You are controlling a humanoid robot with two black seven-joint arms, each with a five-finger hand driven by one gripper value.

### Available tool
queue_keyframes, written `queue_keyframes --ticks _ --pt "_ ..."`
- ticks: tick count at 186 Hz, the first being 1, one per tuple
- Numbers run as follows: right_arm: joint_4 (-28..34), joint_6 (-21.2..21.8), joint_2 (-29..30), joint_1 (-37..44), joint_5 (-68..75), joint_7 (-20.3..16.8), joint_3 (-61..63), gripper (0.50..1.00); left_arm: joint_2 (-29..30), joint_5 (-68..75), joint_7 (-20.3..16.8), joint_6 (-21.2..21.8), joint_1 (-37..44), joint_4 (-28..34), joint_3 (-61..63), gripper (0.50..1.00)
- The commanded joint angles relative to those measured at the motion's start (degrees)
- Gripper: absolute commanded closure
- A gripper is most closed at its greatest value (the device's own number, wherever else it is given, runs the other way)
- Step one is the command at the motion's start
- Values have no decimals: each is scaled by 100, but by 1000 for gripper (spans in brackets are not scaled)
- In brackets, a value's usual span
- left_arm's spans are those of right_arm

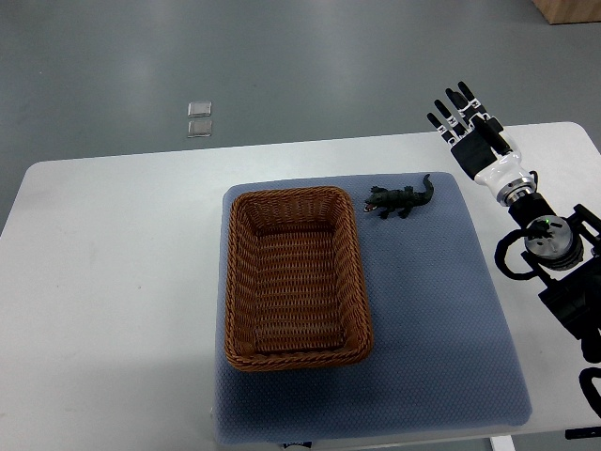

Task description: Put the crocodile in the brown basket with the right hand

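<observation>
A small dark green toy crocodile (400, 199) lies on the blue mat (441, 310), just right of the basket's far right corner, head toward the basket and tail up to the right. The brown wicker basket (242, 282) sits on the mat's left half and holds nothing. My right hand (462, 115) hovers over the table's far right edge, fingers straight and spread, holding nothing. It is to the right of and beyond the crocodile, well apart from it. No left arm shows.
The white table (113, 282) carries the mat. Two small clear squares (199, 120) lie on the grey floor beyond the table. A wooden box corner (573, 9) shows at the top right.
</observation>
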Motion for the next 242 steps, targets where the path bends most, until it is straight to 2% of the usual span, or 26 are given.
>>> queue_keyframes --ticks 1,81,105,123,156,183,205,224,242 --pt "0 -1 -8 0 -7 -6 0 572 0 0 0 0 0 0 17 500" --pt "0 25 -139 106 -262 -32 -44 574 0 -8 0 9 0 -9 -27 500" --pt "0 25 -429 290 -649 -270 -246 574 0 -8 0 9 0 -9 -36 500" --pt "0 43 -790 571 -1308 -595 -721 574 0 -8 0 9 0 -9 -27 500" --pt "9 394 -1370 1565 -2943 -753 -1916 574 0 0 0 9 0 -9 -18 500" --pt "140 798 -1598 2838 -4902 -1175 -3602 574 0 0 0 0 0 -62 8 500" --pt "545 983 -1607 3612 -5914 -1263 -4667 572 0 0 0 -9 0 -79 8 500" --pt "993 1053 -1502 4192 -6493 -1605 -5527 572 0 0 0 -53 -9 -62 0 500" --pt "1116 1045 -1300 4474 -6573 -1869 -5994 572 0 0 0 -70 -9 -44 0 500"
